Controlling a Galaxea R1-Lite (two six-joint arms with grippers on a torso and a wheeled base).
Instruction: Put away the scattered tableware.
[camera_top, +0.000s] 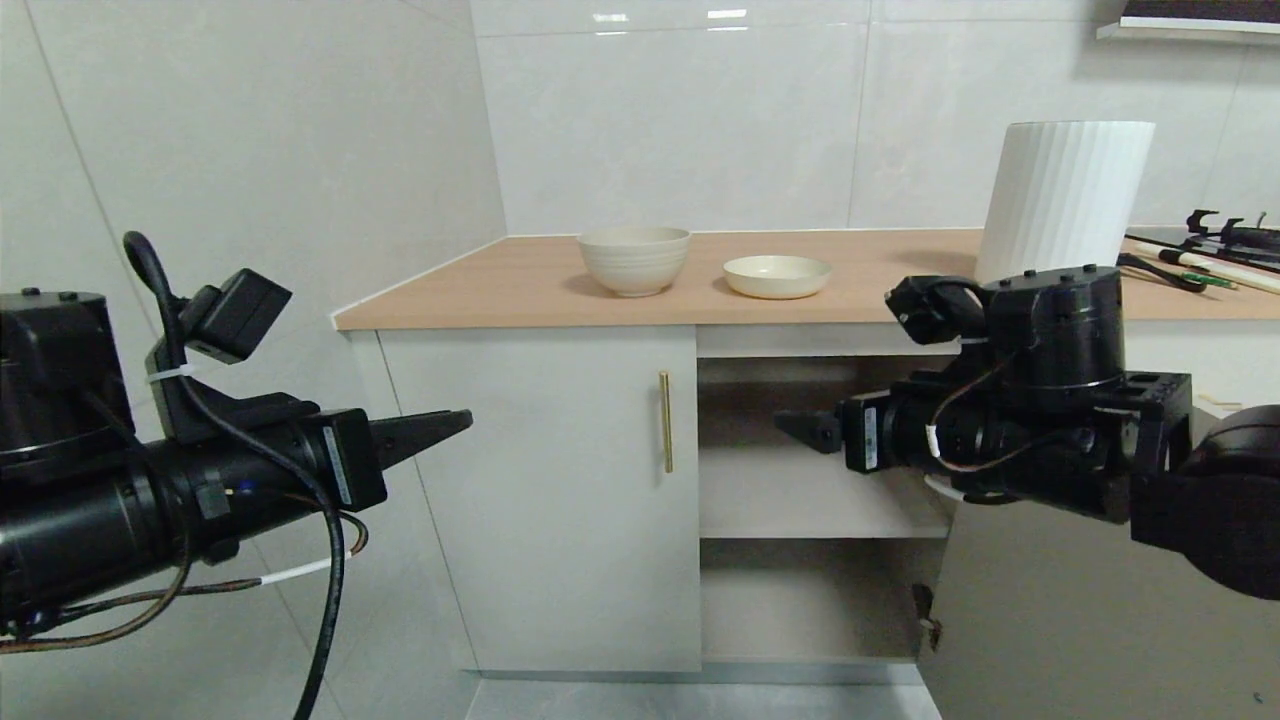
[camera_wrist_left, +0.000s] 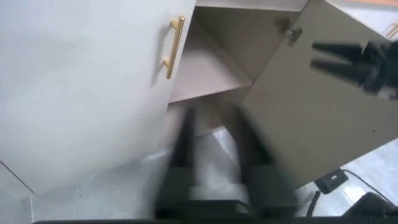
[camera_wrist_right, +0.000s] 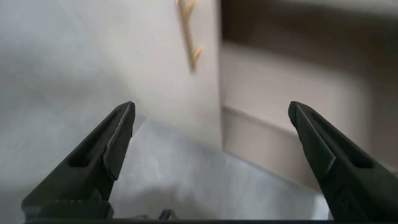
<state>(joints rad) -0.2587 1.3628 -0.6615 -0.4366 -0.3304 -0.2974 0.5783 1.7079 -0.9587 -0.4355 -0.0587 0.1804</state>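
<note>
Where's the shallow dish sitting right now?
In the head view, the shallow dish sits on the countertop, just right of the bowl and left of the white ribbed container, above the open cupboard.

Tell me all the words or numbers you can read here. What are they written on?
No text here can be read.
Left sticker, white, behind the left gripper: print too small to read.
Right sticker, white, behind the right gripper: print too small to read.
Bowl, plate, ribbed white container, cupboard door: plain, no writing.
</note>
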